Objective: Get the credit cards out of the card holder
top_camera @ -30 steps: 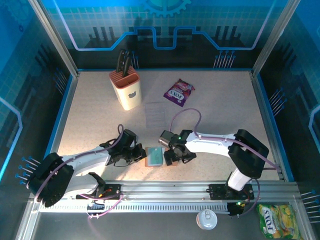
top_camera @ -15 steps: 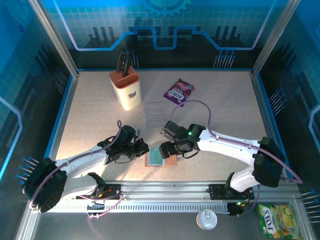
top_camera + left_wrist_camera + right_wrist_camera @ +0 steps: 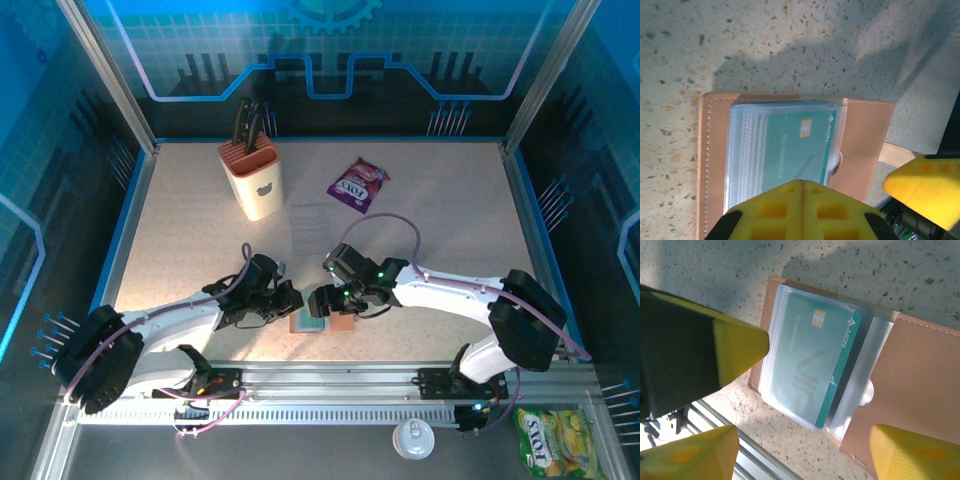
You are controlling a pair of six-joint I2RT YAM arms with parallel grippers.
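Seen from above, the right hand (image 3: 318,300) had shifted slightly left since half a second before and now hung over the open card holder (image 3: 343,322). Its elbow had pulled in from the right edge of the desk (image 3: 200,240). The left hand (image 3: 289,300) had edged closer to the holder's left side. The holder lay open in the same spot near the front edge, a teal card (image 3: 311,319) showing.

In the left wrist view, the left hand's yellow fingers (image 3: 780,210) were pressed together with nothing between them. They sat over the lower edge of the clear sleeves (image 3: 745,145); contact could not be told.

In the right wrist view, the right hand (image 3: 805,435) was spread wide, gripping nothing. Its fingers straddled the holder, and the teal card sat inside its sleeve.
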